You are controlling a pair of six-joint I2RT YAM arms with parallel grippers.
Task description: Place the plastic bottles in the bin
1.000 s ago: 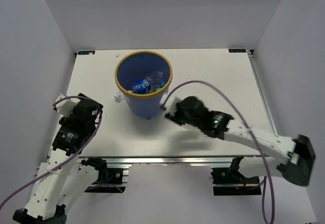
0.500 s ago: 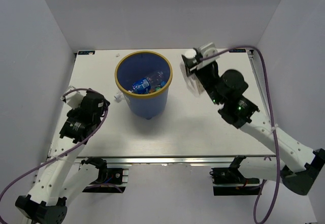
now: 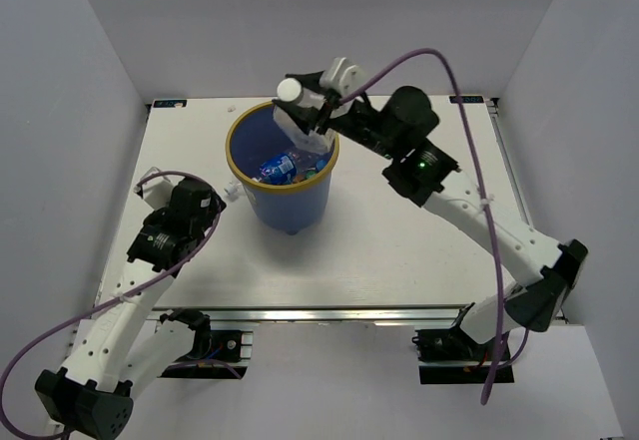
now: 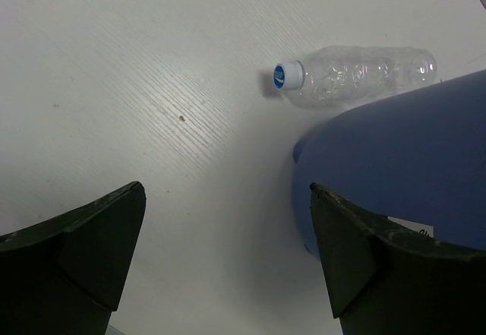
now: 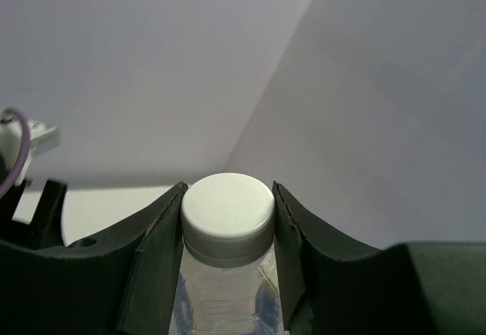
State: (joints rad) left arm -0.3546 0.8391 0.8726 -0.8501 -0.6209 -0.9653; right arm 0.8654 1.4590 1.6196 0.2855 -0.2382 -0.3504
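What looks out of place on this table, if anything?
One clear plastic bottle with a blue cap lies on its side on the white table, just outside the round blue bin, partly hidden behind its wall. Nothing looks spilled.

No legible text on any bottle (image 3: 285, 166) or the bin (image 3: 296, 211)

Plainly a robotics lab test cell: white worktop (image 3: 399, 250) boxed in by bare pale walls (image 3: 60, 111), left arm (image 3: 165, 235) and right arm (image 3: 469, 211) mounted along an aluminium rail (image 3: 329, 312), purple cables (image 3: 427, 54) looping loose.
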